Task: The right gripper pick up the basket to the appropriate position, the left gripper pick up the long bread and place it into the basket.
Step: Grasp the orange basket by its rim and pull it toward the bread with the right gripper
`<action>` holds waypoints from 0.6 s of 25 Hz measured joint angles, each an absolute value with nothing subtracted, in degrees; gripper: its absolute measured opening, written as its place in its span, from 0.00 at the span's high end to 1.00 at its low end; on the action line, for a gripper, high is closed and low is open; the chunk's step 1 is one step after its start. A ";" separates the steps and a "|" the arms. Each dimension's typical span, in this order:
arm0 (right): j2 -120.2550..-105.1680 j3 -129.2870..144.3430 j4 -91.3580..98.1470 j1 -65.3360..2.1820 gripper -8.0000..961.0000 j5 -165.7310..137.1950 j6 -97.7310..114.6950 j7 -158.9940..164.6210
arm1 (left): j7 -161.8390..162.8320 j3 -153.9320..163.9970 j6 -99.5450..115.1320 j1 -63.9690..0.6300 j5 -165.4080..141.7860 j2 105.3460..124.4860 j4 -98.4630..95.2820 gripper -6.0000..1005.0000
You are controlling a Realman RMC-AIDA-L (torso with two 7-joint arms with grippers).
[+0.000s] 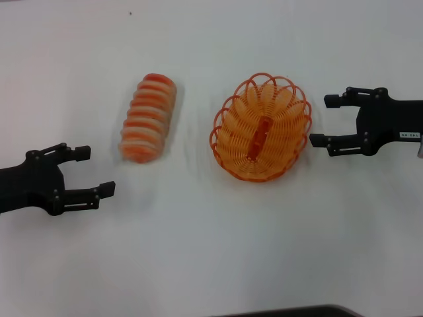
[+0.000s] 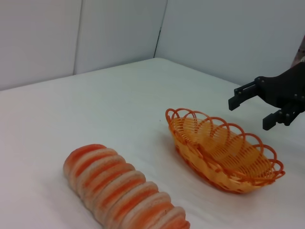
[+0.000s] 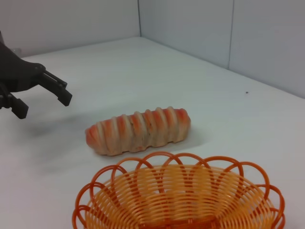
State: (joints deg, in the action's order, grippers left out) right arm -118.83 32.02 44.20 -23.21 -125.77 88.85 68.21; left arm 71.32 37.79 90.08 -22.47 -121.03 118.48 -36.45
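From the head view, the basket (image 1: pixel 262 127) sits on the white table (image 1: pixel 198 251), right of centre, with nothing in it but the solid bar in its base. The long bread (image 1: pixel 148 117) lies on the table to the basket's left, apart from it and tilted a little. The right gripper (image 1: pixel 326 120) hangs just beside the basket's right rim, its two fingers spread wide and holding nothing. The left gripper (image 1: pixel 94 170) is low at the left, near the bread's nearer end but clear of it, also spread wide and empty.

The left wrist view shows the bread (image 2: pixel 125 192) close by on the table, the basket (image 2: pixel 223 148) beyond it, and the right gripper (image 2: pixel 252 108) past the basket's far rim, fingers apart.

The right wrist view shows the basket's rim (image 3: pixel 177 194) nearest, the bread (image 3: pixel 138 130) lying behind it, and the left gripper (image 3: pixel 40 100) farther off, raised above the table with fingers apart.
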 joint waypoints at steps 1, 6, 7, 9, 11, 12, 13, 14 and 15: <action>-118.83 32.22 44.15 -23.24 0.08 -125.77 88.85 68.20 | 71.25 37.79 90.08 -22.47 -121.03 118.52 -36.48 0.07; -118.87 32.68 44.05 -23.27 0.09 -125.78 88.79 68.20 | 70.73 37.56 89.82 -22.50 -120.73 118.62 -36.55 0.07; -118.89 32.68 44.05 -23.28 0.09 -125.77 88.80 68.20 | 70.58 37.54 89.80 -22.50 -120.69 118.67 -36.55 0.07; -118.94 32.64 44.04 -23.30 0.09 -125.74 88.79 68.29 | 70.45 37.46 89.76 -22.50 -120.64 118.71 -36.57 0.07; -119.09 32.00 44.00 -23.42 0.09 -125.17 88.78 69.30 | 70.44 37.40 89.73 -22.50 -120.59 118.76 -36.57 0.07; -119.17 31.59 43.97 -23.51 0.09 -124.59 88.78 70.45 | 70.41 37.36 89.72 -22.50 -120.57 118.85 -36.57 0.07; -119.24 31.18 43.95 -23.71 0.10 -123.71 88.78 72.14 | 70.35 37.36 89.73 -22.50 -120.57 118.96 -36.58 0.07; -119.23 30.99 43.94 -24.03 0.10 -122.94 88.83 74.51 | 70.21 37.25 89.75 -22.50 -120.56 119.11 -36.61 0.07; -119.20 30.96 43.95 -24.44 0.10 -122.49 88.87 77.16 | 70.07 37.17 89.80 -22.50 -120.55 119.21 -36.62 0.07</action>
State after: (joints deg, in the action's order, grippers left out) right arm -119.20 30.96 43.95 -24.44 -122.49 88.87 77.16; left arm 70.07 37.17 89.80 -22.50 -120.55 119.21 -36.62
